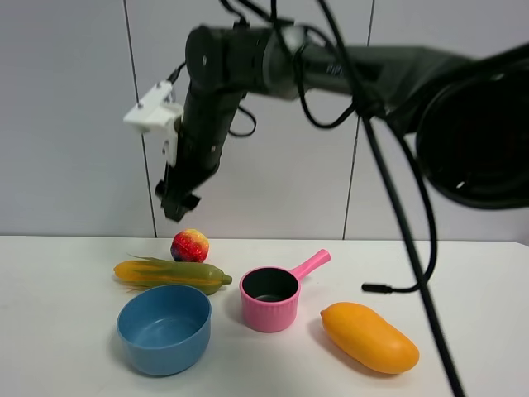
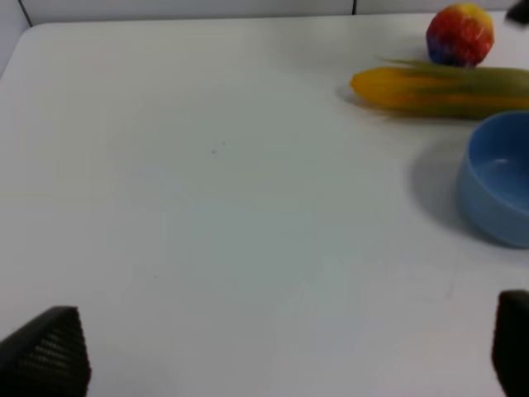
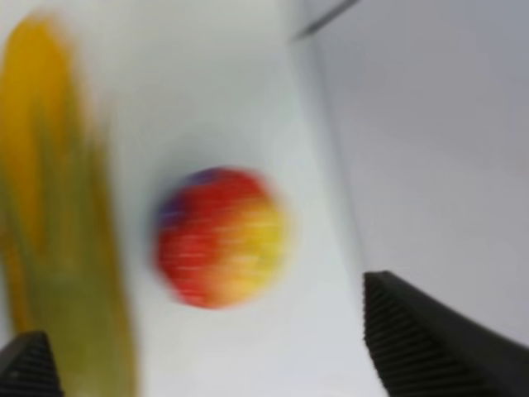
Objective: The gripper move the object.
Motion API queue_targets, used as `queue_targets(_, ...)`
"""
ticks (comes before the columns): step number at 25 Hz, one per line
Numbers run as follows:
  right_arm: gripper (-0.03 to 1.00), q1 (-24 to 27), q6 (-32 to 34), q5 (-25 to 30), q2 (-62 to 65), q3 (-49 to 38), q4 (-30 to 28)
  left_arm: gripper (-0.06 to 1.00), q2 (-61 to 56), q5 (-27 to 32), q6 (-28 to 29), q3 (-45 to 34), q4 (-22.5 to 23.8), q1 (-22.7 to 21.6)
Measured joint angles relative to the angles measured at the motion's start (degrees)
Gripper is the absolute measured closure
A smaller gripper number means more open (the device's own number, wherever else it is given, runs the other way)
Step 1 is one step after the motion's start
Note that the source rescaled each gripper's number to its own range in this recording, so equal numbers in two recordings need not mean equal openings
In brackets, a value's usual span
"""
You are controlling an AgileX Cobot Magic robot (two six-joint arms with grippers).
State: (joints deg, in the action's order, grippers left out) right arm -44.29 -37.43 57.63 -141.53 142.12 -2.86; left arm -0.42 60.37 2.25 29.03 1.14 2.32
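Overhead, the right gripper [image 1: 176, 203] hangs empty above the ball [image 1: 190, 246]. The corn cob [image 1: 172, 274] lies on the white table [image 1: 66, 331] between the ball and the blue bowl [image 1: 164, 327], so I judge a straight descent could pinch the ball instead. A plain grey wall [image 1: 66, 124] stands behind.

From the left wrist, the left gripper [image 2: 277, 351] gapes idle over the table.

From the right wrist, the picture is blurred; the jaws are parted with the ball between them and the corn beside one finger.

Smooth corn cob [image 1: 172, 275], glossy pink pot [image 1: 269, 315], matt blue bowl [image 1: 161, 351]

Green-husked toy corn cob [image 1: 172, 275], flat
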Motion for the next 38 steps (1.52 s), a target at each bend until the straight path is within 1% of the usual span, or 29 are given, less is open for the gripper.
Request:
queue_targets(2, 0.19, 0.0, 4.14, 0.48, 4.06, 0.0, -3.57, -0.06, 0.0, 0.0, 0.0, 0.0, 0.0, 0.0)
queue_targets(4, 0.04, 0.0, 8.16, 2.85, 8.37, 0.0, -8.11, -0.06, 0.0, 0.0, 0.0, 0.0, 0.0, 0.0)
queue_targets(5, 0.01, 0.0, 9.68, 4.42, 10.17, 0.0, -10.51, -0.06, 0.0, 0.0, 0.0, 0.0, 0.0, 0.0)
queue_targets(7, -0.03, 0.0, 12.21, 9.02, 14.38, 0.0, -16.38, -0.06, 0.0, 0.0, 0.0, 0.0, 0.0, 0.0)
queue_targets(9, -0.03, 0.0, 14.1, 11.22, 18.19, 0.0, -19.26, -0.06, 0.0, 0.0, 0.0, 0.0, 0.0, 0.0)
queue_targets(14, -0.03, 0.0, 19.27, 11.91, 28.77, -0.47, -21.6, -0.06, 0.0, 0.0, 0.0, 0.0, 0.0, 0.0)
queue_targets(18, -0.03, 0.0, 19.93, 11.98, 38.38, -7.04, -24.51, -0.06, 0.0, 0.0, 0.0, 0.0, 0.0, 0.0)
queue_targets(19, -0.03, 0.0, 20.0, 11.98, 40.45, -9.14, -25.35, -0.06, 0.0, 0.0, 0.0, 0.0, 0.0, 0.0)
queue_targets(20, -0.03, 0.0, 21.4, 12.03, 45.41, -14.97, -27.02, -0.06, 0.0, 0.0, 0.0, 0.0, 0.0, 0.0)
queue_targets(21, -0.03, 0.0, 22.28, 12.03, 47.93, -18.23, -27.56, -0.06, 0.0, 0.0, 0.0, 0.0, 0.0, 0.0)
queue_targets(25, -0.03, 0.0, 25.53, 12.1, 57.79, -32.3, -27.89, -0.06, 0.0, 0.0, 0.0, 0.0, 0.0, 0.0)
queue_targets(28, -0.03, 0.0, 28.58, 12.1, 66.24, -45.08, -27.89, -0.06, 0.0, 0.0, 0.0, 0.0, 0.0, 0.0)
queue_targets(30, -0.03, 0.0, 31.59, 12.1, 71.58, -55.3, -27.83, -0.06, 0.0, 0.0, 0.0, 0.0, 0.0, 0.0)
queue_targets(32, -0.03, 0.0, 33.91, 12.1, 77.01, -63.38, -27.12, -0.06, 0.0, 0.0, 0.0, 0.0, 0.0, 0.0)
queue_targets(36, -0.03, 0.0, 37.43, 12.15, 88.6, -76.63, -22.37, -0.06, 0.0, 0.0, 0.0, 0.0, 0.0, 0.0)
queue_targets(37, -0.03, 0.0, 38.19, 12.15, 91.44, -79.48, -20.88, -0.06, 0.0, 0.0, 0.0, 0.0, 0.0, 0.0)
queue_targets(38, -0.03, 0.0, 38.19, 12.15, 91.44, -79.48, -20.88, -0.06, 0.0, 0.0, 0.0, 0.0, 0.0, 0.0)
